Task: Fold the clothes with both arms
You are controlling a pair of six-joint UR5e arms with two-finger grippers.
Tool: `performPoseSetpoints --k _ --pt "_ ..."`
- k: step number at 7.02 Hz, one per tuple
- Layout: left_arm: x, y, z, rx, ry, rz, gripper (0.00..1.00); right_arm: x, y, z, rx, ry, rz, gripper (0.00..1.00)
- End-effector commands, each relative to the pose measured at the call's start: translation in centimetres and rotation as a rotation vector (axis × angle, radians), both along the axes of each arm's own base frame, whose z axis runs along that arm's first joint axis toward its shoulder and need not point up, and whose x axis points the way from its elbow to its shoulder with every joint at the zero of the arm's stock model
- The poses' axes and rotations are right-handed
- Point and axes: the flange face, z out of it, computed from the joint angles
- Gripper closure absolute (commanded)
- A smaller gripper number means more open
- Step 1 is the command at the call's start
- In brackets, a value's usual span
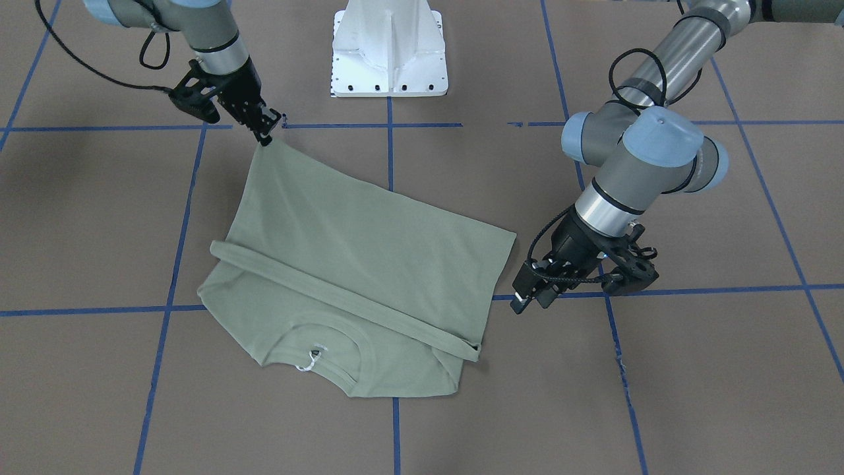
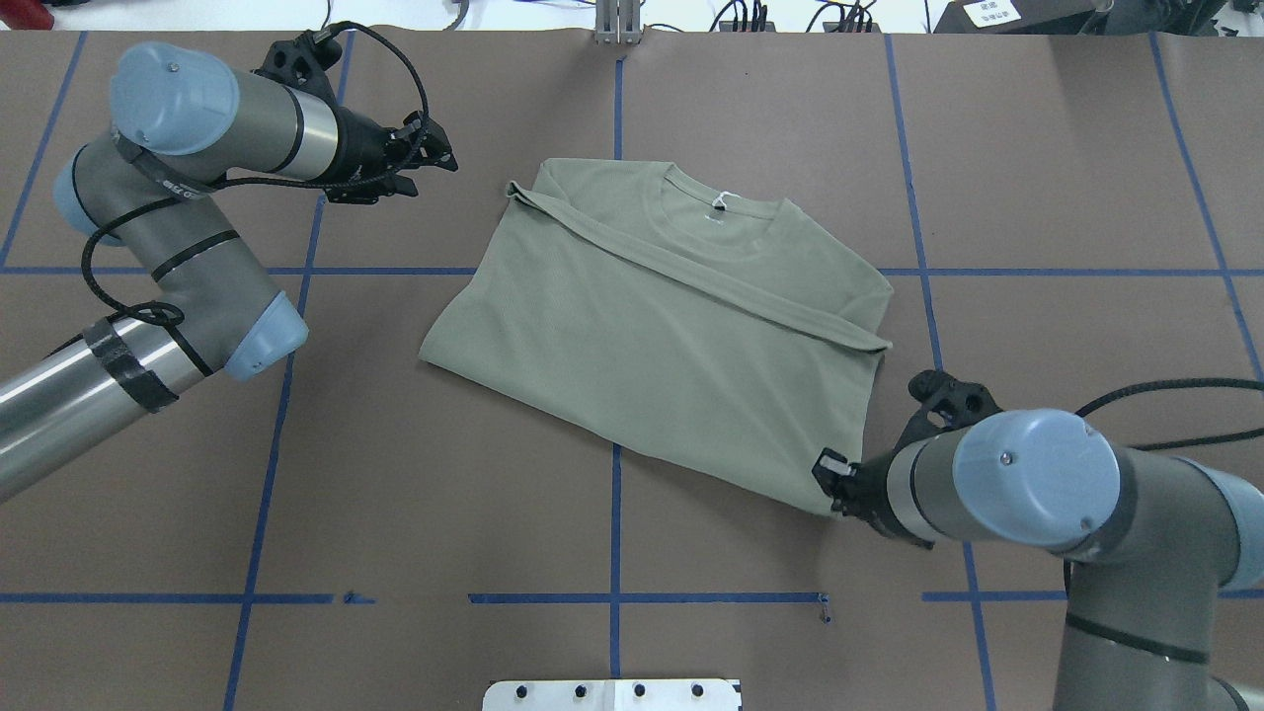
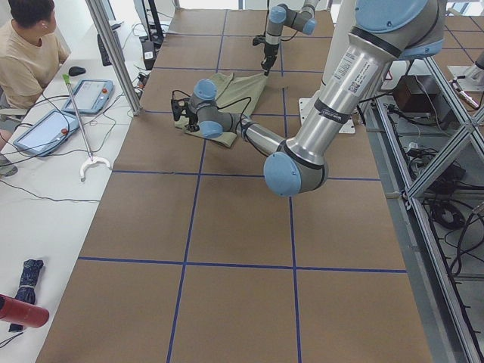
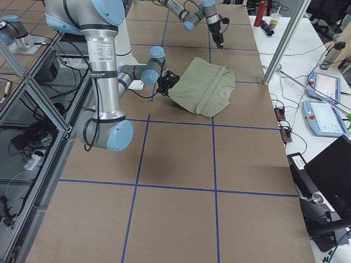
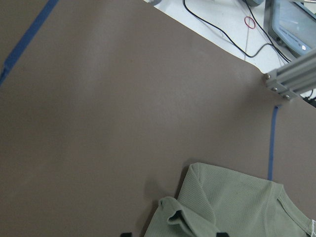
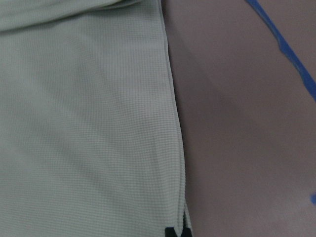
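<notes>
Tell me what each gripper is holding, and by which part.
The right gripper pinches the shirt by a hem corner. The left gripper is open, holding nothing.

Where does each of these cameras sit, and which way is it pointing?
Front-facing: across the table, facing the robot; base, shirt, left arm at right, right arm at left.
Overhead: behind the robot, looking down; arms unmirrored.
Exterior left: table's end; left arm near, operator beyond.
Exterior right: opposite end; right arm near.
Left wrist: down at table and shirt's edge.
Right wrist: close on shirt; fingers pinch its edge.
Front-facing and overhead share the shirt, mirrored.
</notes>
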Motion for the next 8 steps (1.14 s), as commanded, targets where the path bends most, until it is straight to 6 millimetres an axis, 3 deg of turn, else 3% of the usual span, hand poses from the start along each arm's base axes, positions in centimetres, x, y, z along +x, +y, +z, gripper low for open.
performPoseSetpoints --k 1,2,3,4,5,6,7,8 --pt "-0.4 3.0 -1.7 -0.011 0.063 0.095 0.26 -0.7 10.6 0.8 -0.129 0.042 -0.197 1.00" --pt "-0.7 3.5 -1.6 -0.014 0.069 0.111 0.24 -0.8 12.5 1.1 -0.128 0.048 -0.239 0.42" --pt "-0.2 5.8 -0.9 -0.074 0.092 0.134 0.23 -0.8 12.7 0.6 -0.126 0.035 -0.241 0.00" --pt "0.8 9.7 -0.6 -0.149 0.126 0.159 0.20 -0.2 10.9 -0.2 -0.125 0.012 -0.195 0.00" --pt "3.3 13.9 0.0 -0.239 0.140 0.191 0.20 1.0 5.8 -2.9 -0.114 -0.055 -0.081 0.00" --pt "7.2 16.8 0.7 -0.279 0.103 0.179 0.20 3.5 0.4 -3.9 -0.101 -0.082 0.041 0.00" --pt "9.7 18.3 1.1 -0.306 0.040 0.169 0.20 4.9 -2.7 -4.7 -0.087 -0.101 0.109 0.00" --pt "10.1 18.0 1.0 -0.307 0.021 0.143 0.21 4.9 -3.3 -4.3 -0.085 -0.092 0.126 0.00"
